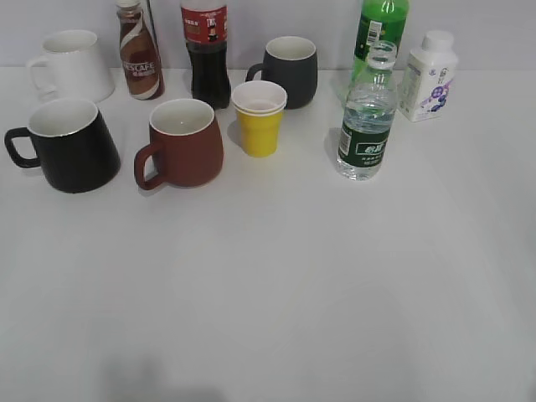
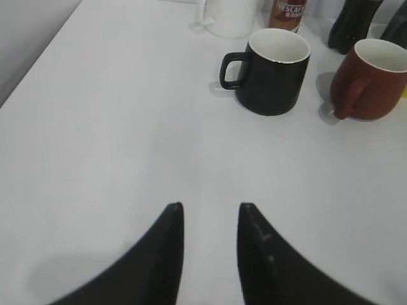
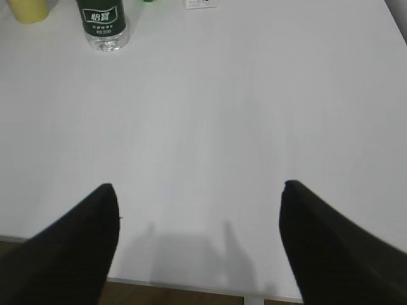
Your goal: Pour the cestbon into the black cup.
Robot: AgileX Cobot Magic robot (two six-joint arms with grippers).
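The cestbon (image 1: 367, 117), a clear ribbed bottle with a dark green label, stands upright right of centre; its lower part shows at the top left of the right wrist view (image 3: 102, 22). The black cup (image 1: 69, 144) stands at the left, handle to the left, and shows in the left wrist view (image 2: 272, 71). My left gripper (image 2: 210, 206) is open and empty, well short of the black cup. My right gripper (image 3: 200, 187) is wide open and empty near the table's front edge, far from the bottle. Neither gripper shows in the exterior view.
A brown-red mug (image 1: 182, 142), a yellow cup (image 1: 259, 117), a dark grey mug (image 1: 289, 70), a white mug (image 1: 72, 65), a Nescafe bottle (image 1: 138, 52), a cola bottle (image 1: 207, 50), a green soda bottle (image 1: 378, 29) and a white milk bottle (image 1: 429, 75) stand at the back.
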